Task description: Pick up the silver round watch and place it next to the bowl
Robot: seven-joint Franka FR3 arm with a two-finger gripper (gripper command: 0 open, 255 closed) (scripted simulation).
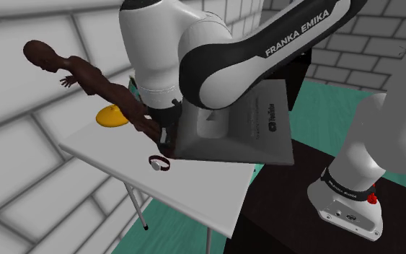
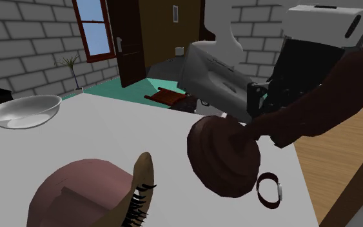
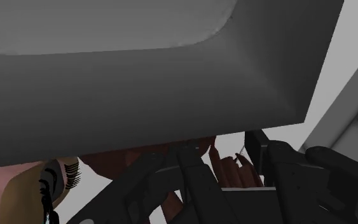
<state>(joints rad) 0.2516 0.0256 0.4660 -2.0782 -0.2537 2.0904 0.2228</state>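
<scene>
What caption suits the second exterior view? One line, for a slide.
Brown doll's round base looms in front; watch on the white table at lower right, pale bowl at left.

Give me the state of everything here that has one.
watch: lying flat on the table, strap closed in a loop, not held.
bowl: upright, empty.
gripper: closed on the brown doll's hand.
brown door: swung open.
</scene>
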